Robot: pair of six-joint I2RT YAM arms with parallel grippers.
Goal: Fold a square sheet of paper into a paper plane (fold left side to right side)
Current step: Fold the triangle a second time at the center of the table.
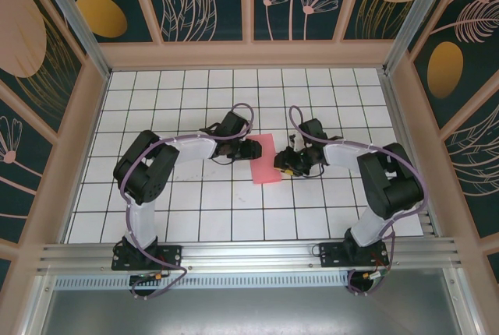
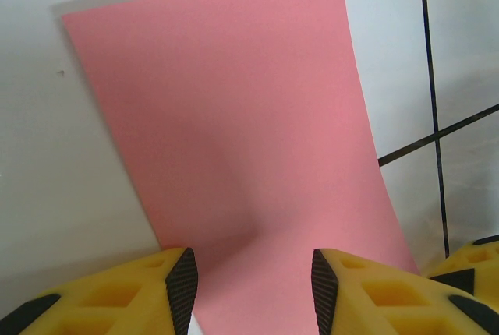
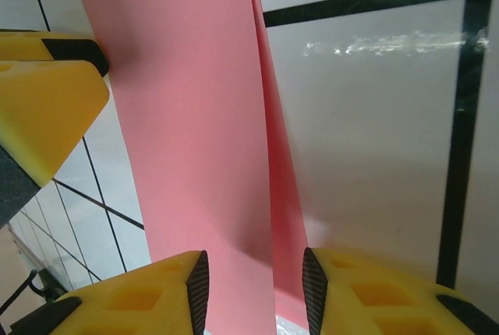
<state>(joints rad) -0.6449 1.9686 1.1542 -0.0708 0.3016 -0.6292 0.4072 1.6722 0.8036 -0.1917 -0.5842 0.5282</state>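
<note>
Folded-over square sheet of paper (image 1: 265,160) lies flat near the middle of the surface (image 1: 195,218), well off every edge. It's now a narrow rectangle, with two layers showing along one long side in the right wrist view. The left gripper (image 1: 251,149) and right gripper (image 1: 287,162) flank it, jaws spread astride the paper, pinching nothing. They're probably pinning it flat for creasing. White gridded surface, floral panel walls (image 1: 210,0).

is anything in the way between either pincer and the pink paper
Nothing visible does. The thin pink-red sheet of paper lies on the white grid table, and the left pincer and right pincer each sit right at it, jaws apart, on opposite edges.
</note>
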